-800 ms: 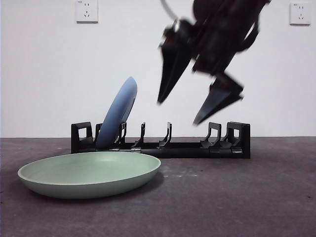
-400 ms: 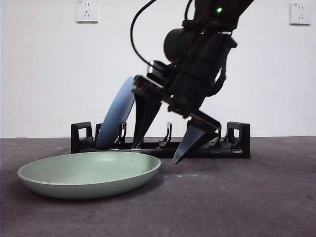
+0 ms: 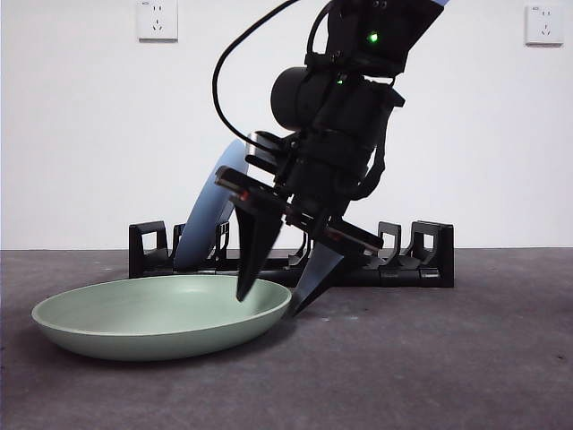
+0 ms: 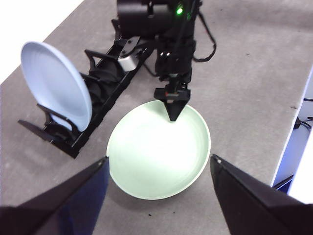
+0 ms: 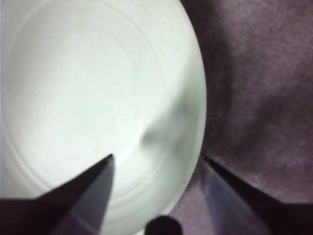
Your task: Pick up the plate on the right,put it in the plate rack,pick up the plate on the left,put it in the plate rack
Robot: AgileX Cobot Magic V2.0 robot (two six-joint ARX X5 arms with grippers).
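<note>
Now, from the front view, I see the right claw point(image 3: 273, 300) down at the rim of the green plate point(image 3: 161, 315), jaws spread, one tip inside the rim and the other just outside it. I judge the second pick is in hand: the blue plate point(image 3: 208, 218) already stands tilted in the plate rack point(image 3: 421, 260), near one blocky end, and the other slots I can see hold nothing. The green plate lies flat on the bench point(image 3: 448, 358), just in front of the rack.

From the left wrist view, my left claw point(image 4: 159, 183) hangs high above the plate with its jaws wide apart, waiting. The right claw point(image 4: 174, 105) meets the green plate point(image 4: 156, 161) at its right-hand rim, and the blue plate point(image 4: 54, 81) sits between prongs.

From the right wrist view, the jaws straddle the plate's rim point(image 5: 198, 103), not yet pinching it. Next I think the jaws must press together on that rim, then lift and tip the plate upright for a free slot beside the blue one.
</note>
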